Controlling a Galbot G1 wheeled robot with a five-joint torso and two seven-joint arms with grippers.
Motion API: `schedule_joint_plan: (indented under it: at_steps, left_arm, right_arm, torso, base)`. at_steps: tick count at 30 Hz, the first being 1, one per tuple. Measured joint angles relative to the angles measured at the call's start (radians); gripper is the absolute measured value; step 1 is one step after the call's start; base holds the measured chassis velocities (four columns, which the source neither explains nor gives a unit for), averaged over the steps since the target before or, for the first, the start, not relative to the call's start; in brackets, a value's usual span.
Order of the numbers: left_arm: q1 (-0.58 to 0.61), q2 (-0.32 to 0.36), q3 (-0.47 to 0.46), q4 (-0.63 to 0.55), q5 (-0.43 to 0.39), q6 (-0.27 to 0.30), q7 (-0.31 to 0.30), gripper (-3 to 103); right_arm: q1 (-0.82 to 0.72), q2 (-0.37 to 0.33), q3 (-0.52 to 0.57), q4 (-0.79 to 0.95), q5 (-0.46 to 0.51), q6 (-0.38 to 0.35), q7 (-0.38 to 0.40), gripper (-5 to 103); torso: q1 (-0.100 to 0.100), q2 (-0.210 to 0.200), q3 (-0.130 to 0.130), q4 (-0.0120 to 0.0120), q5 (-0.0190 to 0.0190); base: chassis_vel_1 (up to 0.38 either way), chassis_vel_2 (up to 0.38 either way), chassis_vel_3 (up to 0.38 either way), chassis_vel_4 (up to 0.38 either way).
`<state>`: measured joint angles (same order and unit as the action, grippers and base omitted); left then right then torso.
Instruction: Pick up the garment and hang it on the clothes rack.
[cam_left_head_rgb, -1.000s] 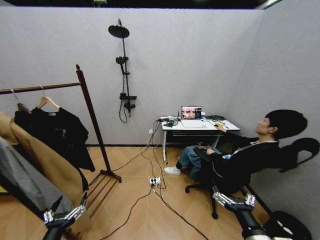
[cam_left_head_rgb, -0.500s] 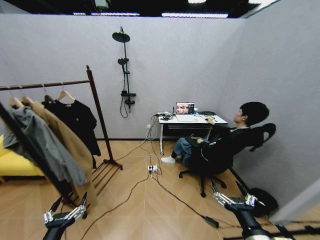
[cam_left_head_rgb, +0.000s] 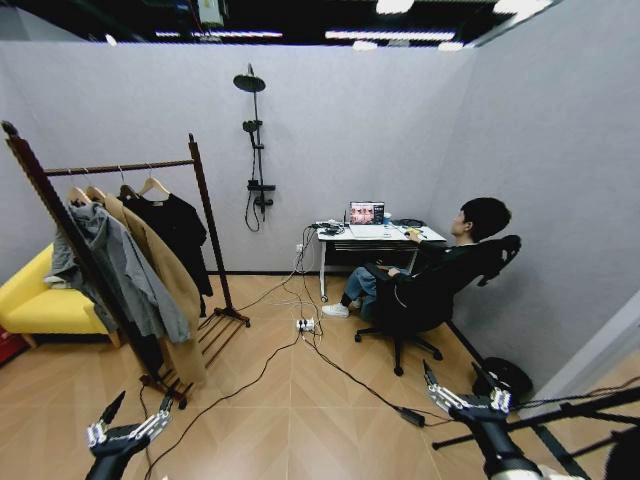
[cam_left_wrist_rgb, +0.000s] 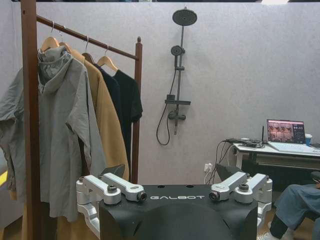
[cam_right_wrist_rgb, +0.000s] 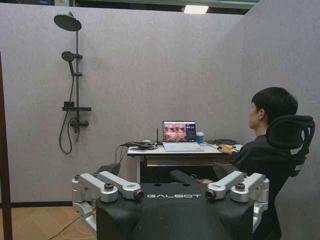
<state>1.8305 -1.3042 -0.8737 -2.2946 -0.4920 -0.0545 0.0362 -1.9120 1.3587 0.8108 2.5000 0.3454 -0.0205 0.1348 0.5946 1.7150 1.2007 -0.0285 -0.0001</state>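
Looking out from the head camera, we see the clothes rack (cam_left_head_rgb: 120, 250) standing at the left of the room on the wooden floor (cam_left_head_rgb: 300, 420), its dark posts joined by a round rail. Four pieces hang from that rail: a grey hooded jacket (cam_left_head_rgb: 115, 265) nearest us, a tan coat (cam_left_head_rgb: 170, 290) behind it, a dark piece mostly hidden behind the coat, and at the far end a black short-sleeved T-shirt (cam_left_head_rgb: 180, 232) on a pale wooden hanger. We cannot make out any chest print on it from here. In the left wrist view the same row shows, with the T-shirt (cam_left_wrist_rgb: 129, 97) just beside the far post.

Our left claw (cam_left_head_rgb: 128, 420) sits low at the bottom left of the head view, fingers spread apart and holding nothing. Our right claw (cam_left_head_rgb: 462, 392) sits low at the bottom right, its fingers likewise apart and empty. Both are well apart from the rack.

Against the back wall stands a black shower pole (cam_left_head_rgb: 256, 150). To its right is a white worktop (cam_left_head_rgb: 375, 236) carrying a laptop (cam_left_head_rgb: 366, 213), with cables trailing across the floor.
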Motion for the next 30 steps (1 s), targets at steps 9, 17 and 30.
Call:
schedule_joint_plan:
  at_steps: [9,17,30]
  left_arm:
    - [0.000,0.000,0.000,0.000,0.000,0.000,0.000,100]
    - [0.000,0.000,0.000,0.000,0.000,0.000,0.000,100]
    - [0.000,0.000,0.000,0.000,0.000,0.000,0.000,100]
  right_arm:
    - [0.000,0.000,0.000,0.000,0.000,0.000,0.000,100]
    - [0.000,0.000,0.000,0.000,0.000,0.000,0.000,100]
    - [0.000,0.000,0.000,0.000,0.000,0.000,0.000,100]
  torso:
    - [-0.002,0.001,-0.001,0.0003,0.0003]
    - [-0.002,0.001,-0.001,0.0002,-0.0002]
    - [-0.001,0.001,0.000,0.0002,0.0001]
  base:
    - [0.013,0.027,-0.001,-0.032]
    - [0.106,0.068,-0.090,-0.059]
    - [-0.001,-0.002,0.004,0.000]
